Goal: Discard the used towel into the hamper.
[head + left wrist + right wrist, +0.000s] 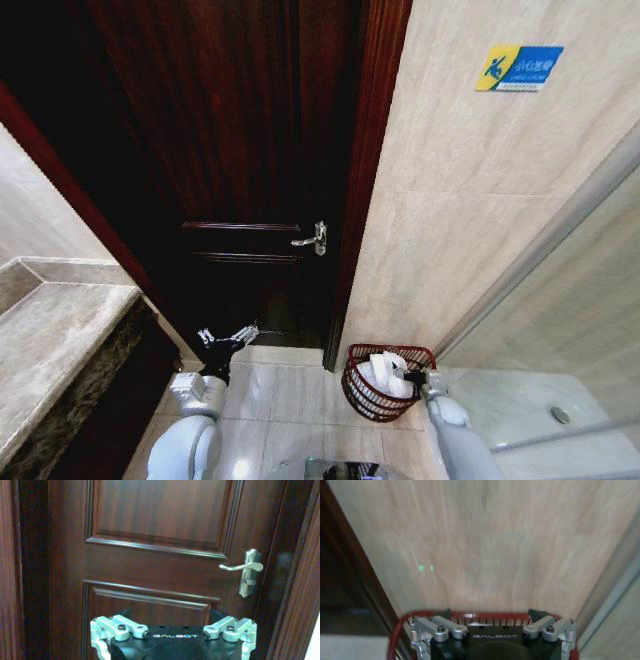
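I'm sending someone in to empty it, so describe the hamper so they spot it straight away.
Find the dark wooden door; right of its frame, on the floor against the beige tiled wall, stands the small round reddish-brown wire hamper. White towels fill it, and the right gripper is at its rim.

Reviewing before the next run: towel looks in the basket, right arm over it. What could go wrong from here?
1. The right gripper sits at the hamper rim; pulling back could snag or tip it.
2. The white towel lies below the rim but may spill if the hamper tips.
3. The left gripper hangs near the wooden door; turning could strike it.
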